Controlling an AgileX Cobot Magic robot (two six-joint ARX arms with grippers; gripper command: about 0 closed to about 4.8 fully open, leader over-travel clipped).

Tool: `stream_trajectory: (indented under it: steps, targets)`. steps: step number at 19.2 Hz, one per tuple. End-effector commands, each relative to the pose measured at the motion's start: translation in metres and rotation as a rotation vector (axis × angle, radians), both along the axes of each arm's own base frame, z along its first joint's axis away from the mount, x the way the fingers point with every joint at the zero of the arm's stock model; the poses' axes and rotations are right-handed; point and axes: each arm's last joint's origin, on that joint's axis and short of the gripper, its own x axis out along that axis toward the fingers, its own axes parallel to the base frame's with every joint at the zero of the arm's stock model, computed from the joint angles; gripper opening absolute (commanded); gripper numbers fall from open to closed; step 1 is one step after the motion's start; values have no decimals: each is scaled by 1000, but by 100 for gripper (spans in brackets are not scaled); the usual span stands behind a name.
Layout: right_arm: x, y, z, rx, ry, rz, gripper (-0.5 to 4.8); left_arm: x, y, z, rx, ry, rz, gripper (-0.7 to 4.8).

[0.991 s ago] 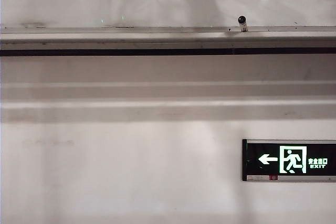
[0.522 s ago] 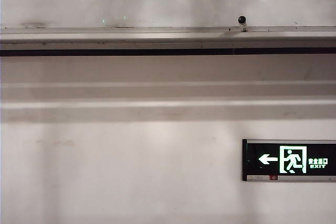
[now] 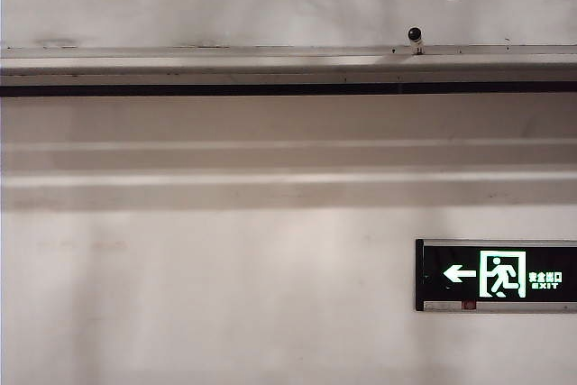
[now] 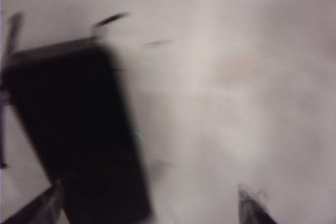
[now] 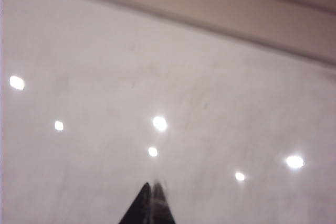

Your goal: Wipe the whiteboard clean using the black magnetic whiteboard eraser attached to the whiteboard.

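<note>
The left end effector (image 4: 149,203) stands with its two dark fingers spread wide, pinching nothing. Just beyond them, in the left half of its wrist view, the black rectangular magnetic eraser (image 4: 79,135) sits blurred against the wide glossy white whiteboard (image 4: 236,77); it looks let go, the magnet presumably keeping it there. The right end effector (image 5: 149,205), low in its own view, has its fingertips pressed together and empty, hanging in front of the board's light-spotted face. Farther off, the exterior view shows the pale metal rail (image 3: 225,53) beneath the board and a green exit sign (image 3: 496,275) lower right.
</note>
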Motion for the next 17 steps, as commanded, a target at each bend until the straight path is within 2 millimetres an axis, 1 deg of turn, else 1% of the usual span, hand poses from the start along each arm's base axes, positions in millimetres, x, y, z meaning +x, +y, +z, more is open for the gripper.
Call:
stream_trajectory:
  steps: [1,2,4,10,14,15,16,17]
  targets:
    - [-3,-2,0,-16,25,7,-1,12,-6,-1,-129,-101,120,479]
    - [-3,-1,-1,-31,32,13,-1,16,-8,-3,-149,-112,148,479]
    - [-2,0,-2,-50,50,19,-1,21,-11,-7,-191,-127,151,479]
    - [-2,0,-2,-55,60,20,-1,42,-21,-30,-210,-140,181,479]
    - [-1,1,-3,-65,75,22,-1,56,-20,-41,-225,-158,201,479]
    - [-1,1,-3,-66,77,22,-1,60,-17,-44,-232,-151,207,469]
    - [-1,1,-3,-66,77,22,-1,66,-16,-49,-247,-136,203,398]
    - [-1,1,-3,-66,77,22,-1,70,-16,-53,-242,-129,205,356]
